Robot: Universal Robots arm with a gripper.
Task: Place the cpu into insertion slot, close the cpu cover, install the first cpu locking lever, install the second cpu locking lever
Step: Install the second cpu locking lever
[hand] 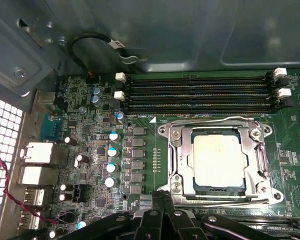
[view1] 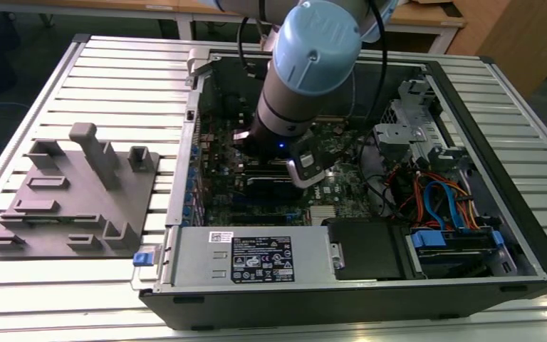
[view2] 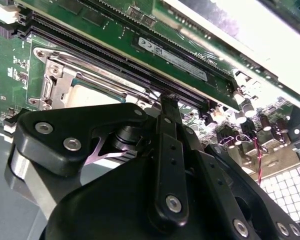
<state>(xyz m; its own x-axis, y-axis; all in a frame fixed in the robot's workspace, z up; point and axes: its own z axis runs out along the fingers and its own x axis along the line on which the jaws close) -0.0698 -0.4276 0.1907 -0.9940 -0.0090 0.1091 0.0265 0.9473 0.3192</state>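
The cpu (hand: 217, 160) lies flat in the insertion slot on the green motherboard, its dull silver top showing. The cpu cover (hand: 177, 155), a silvery frame, lies down around it. One thin wire locking lever (hand: 215, 119) runs along the side by the memory slots, and another lever (hand: 225, 201) runs along the opposite side. My black gripper (hand: 162, 202) hovers just off the socket edge at that second lever, fingers together, nothing seen between them. In the second wrist view the gripper (view2: 168, 102) tip stands at the edge of the cover (view2: 55, 75), beside the cpu (view2: 87, 92). In the exterior view the arm reaches down into the open computer case (view1: 188, 171).
Black memory slots (hand: 200, 92) run alongside the socket, and a row of capacitors (hand: 112, 150) stands beside it. The power supply (view1: 245, 256), the drive cage (view1: 416, 121) and the loose cables (view1: 435, 199) crowd the case. A grey fixture plate (view1: 74, 199) sits at the exterior view's left.
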